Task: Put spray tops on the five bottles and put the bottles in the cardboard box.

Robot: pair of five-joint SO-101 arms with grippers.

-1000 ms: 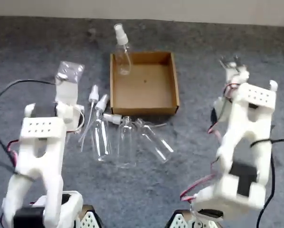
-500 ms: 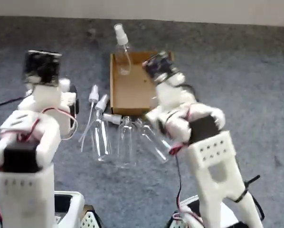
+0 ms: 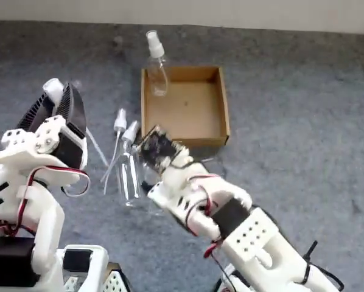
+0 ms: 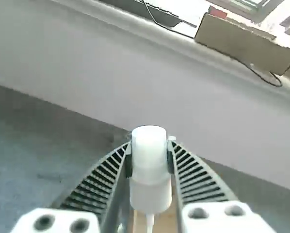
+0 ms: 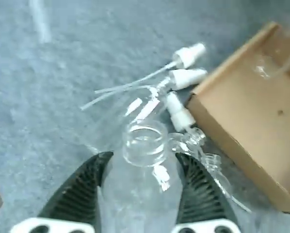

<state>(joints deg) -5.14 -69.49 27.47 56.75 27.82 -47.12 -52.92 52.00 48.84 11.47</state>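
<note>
The bottle (image 5: 140, 187), neck open, is clamped in my right gripper (image 5: 144, 158) at seven o'clock of the cardboard box (image 3: 224, 115), while my left gripper (image 4: 150, 145) pinches a spray top (image 4: 149, 179); capping is in hand, and next I'd line its tube up with that neck.

1. You hold a bottle (image 5: 142, 167) in the right gripper (image 5: 144, 158): clear, glossy, smooth plastic.
2. Your left gripper (image 4: 149, 148) has a spray top (image 4: 149, 170): white smooth plastic, slight sheen.
3. Both grippers' fingers (image 4: 94, 187): black ribbed matt plastic. Your arm shells (image 3: 255, 237): white matt plastic.
4. Your cardboard box (image 3: 224, 103): brown, matt.
5. Your table (image 3: 304, 91): grey, rough, carpet-like cloth.
</note>
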